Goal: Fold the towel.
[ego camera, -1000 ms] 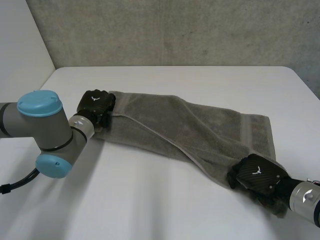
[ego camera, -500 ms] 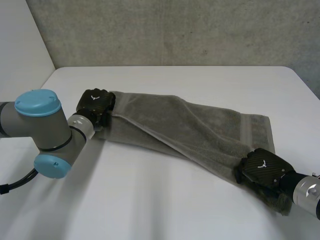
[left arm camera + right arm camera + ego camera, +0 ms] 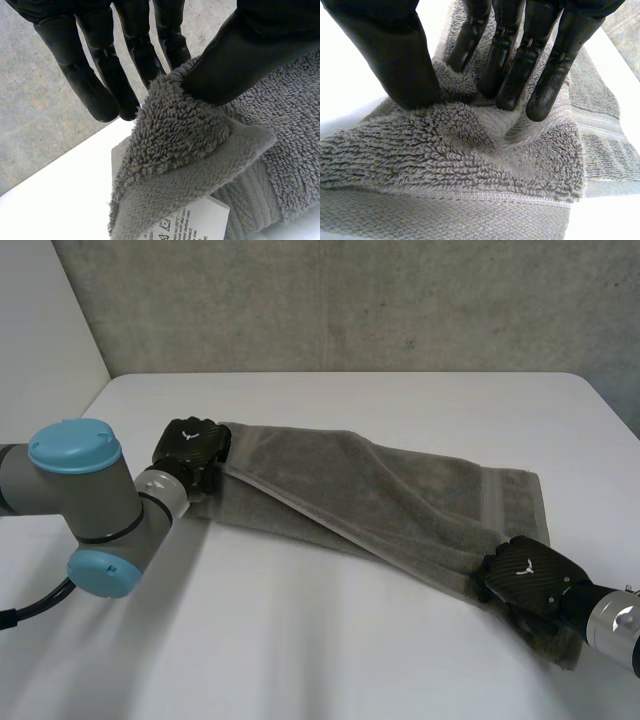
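The grey terry towel (image 3: 400, 490) lies slantwise across the white table (image 3: 300, 640). One long side is already turned over onto itself, so a hemmed edge runs down its length. At the towel's far corner our left hand (image 3: 192, 443) pinches a wad of cloth between thumb and fingers, and the white care label (image 3: 192, 222) sits just under that grip. At the opposite, near corner our right hand (image 3: 527, 575) digs into the pile, thumb and fingers squeezing a low ridge of terry between them.

We judge the right pinch the weak point. It gathers little cloth, so a lift could let the corner slip free. It could also take only the upper layer and leave the lower one on the table. Uneven travel of the two hands would skew the fold, since the towel already lies at a slant.

We count one towel, one care label, one table and two hands.
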You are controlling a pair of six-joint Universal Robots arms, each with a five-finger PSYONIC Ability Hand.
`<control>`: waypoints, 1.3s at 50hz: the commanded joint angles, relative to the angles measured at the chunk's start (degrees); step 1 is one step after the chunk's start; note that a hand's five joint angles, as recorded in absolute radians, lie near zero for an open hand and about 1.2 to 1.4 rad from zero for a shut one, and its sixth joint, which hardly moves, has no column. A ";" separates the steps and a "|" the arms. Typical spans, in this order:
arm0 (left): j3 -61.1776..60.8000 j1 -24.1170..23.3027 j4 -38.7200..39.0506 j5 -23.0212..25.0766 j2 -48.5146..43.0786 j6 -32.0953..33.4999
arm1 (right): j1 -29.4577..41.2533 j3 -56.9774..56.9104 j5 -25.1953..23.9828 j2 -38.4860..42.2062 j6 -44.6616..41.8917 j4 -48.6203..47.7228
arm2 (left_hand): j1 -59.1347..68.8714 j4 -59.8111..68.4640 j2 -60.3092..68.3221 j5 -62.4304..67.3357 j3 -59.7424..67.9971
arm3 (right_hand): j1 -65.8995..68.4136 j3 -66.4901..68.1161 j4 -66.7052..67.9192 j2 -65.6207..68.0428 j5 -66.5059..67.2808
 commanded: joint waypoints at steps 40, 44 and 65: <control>-1.26 -0.46 -0.09 0.00 3.08 -0.18 | -0.16 -6.05 1.45 -4.39 11.71 0.16 | -3.84 -7.16 -6.34 -16.01 -8.77 | 28.05 27.95 27.42 27.51 28.08; -1.43 -0.46 -0.18 0.00 3.51 -0.26 | 0.02 -6.24 1.98 -4.65 14.34 3.66 | -3.84 -7.16 -6.34 -16.01 -8.77 | 16.26 16.16 15.63 15.72 16.29; -2.40 -0.37 -0.09 0.00 4.48 -0.53 | -5.34 5.19 -7.51 -11.95 12.34 6.40 | -3.84 -7.16 -6.34 -16.01 -8.77 | -23.35 -23.44 -23.97 -23.89 -23.31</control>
